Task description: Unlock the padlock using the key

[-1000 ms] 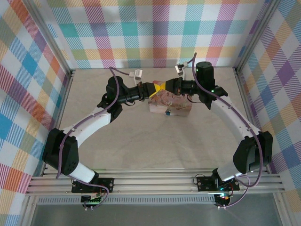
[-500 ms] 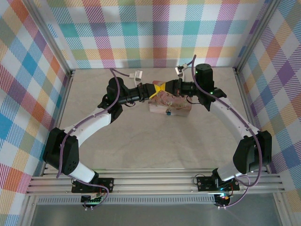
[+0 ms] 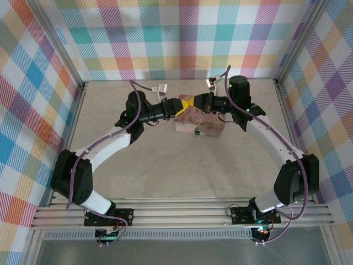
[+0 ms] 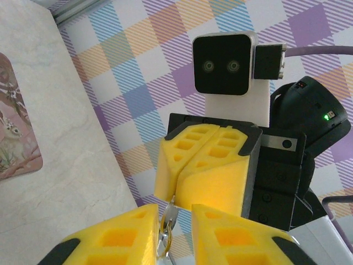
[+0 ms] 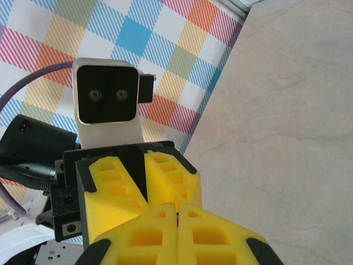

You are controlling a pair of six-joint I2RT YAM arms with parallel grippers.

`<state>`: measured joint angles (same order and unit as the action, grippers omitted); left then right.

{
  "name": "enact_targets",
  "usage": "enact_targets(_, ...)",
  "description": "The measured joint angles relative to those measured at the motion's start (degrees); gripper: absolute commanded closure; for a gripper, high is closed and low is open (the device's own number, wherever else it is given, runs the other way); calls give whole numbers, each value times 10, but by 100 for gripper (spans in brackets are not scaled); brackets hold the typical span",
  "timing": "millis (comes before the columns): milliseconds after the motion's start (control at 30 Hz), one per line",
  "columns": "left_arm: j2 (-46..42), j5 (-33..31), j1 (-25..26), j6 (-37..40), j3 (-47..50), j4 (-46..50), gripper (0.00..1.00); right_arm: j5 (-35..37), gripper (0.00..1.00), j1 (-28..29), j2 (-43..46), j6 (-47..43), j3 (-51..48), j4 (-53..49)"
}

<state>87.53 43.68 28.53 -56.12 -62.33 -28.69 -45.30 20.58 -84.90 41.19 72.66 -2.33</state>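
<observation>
- I have both arms meeting tip to tip over the far middle of the table (image 3: 176, 165). The left gripper (image 3: 182, 105) and the right gripper (image 3: 192, 101) sit nose to nose above the pink box (image 3: 208, 126).
- The right gripper's yellow fingers (image 5: 215, 234) are pressed flat together. From the left wrist I see a sliver of metal poking out of their tips, which I take for the key (image 4: 171, 211). Its ring (image 4: 164, 238) hangs toward my left side.
- The left gripper's pads (image 4: 110, 243) stand a little apart in their own camera, with the ring in the gap. From the right wrist they look almost closed, so I cannot tell whether they pinch anything.
- The padlock (image 3: 196, 132) is the small blue spot at the near edge of the pink box. It sits just near of the two grippers, and neither touches it.
- I read this as a mid-air regrip or handover of the key, with the lock not yet addressed.
- To do it well, I release one side only once the other clearly holds the key's metal rather than the ring.
- I want the blade sticking out past the pads and lined up with the keyhole, which is too small for me to make out here.
- I go slowly, since a slip would drop the key onto the box or the table.
- The lock looks loose, so I expect to steady it with the free gripper before pushing the key in.
</observation>
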Motion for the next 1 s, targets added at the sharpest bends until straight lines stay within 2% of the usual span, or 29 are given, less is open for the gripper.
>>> enact_targets(267, 0, 0, 3, 0, 4, 2, 82, 2, 100, 0, 0, 4, -6, 7)
enact_targets(500, 0, -1, 3, -1, 4, 2, 91, -4, 100, 0, 0, 4, -7, 16)
enact_targets(600, 0, -2, 3, -2, 4, 1, 100, -7, 100, 0, 0, 5, -7, 19)
enact_targets(700, 0, -2, 3, 0, 4, 1, 100, -8, 99, 0, 0, 4, -8, 20)
enact_targets(800, 0, -2, 3, 6, 4, 5, 100, -8, 90, 0, 0, 4, -8, 18)
enact_targets(900, -1, -2, 3, 20, 4, 15, 100, -5, 66, 0, 0, 4, -8, 9)
enact_targets(1000, -7, -5, 4, 40, 14, 35, 100, 4, 53, 0, 3, -4, -8, -7)
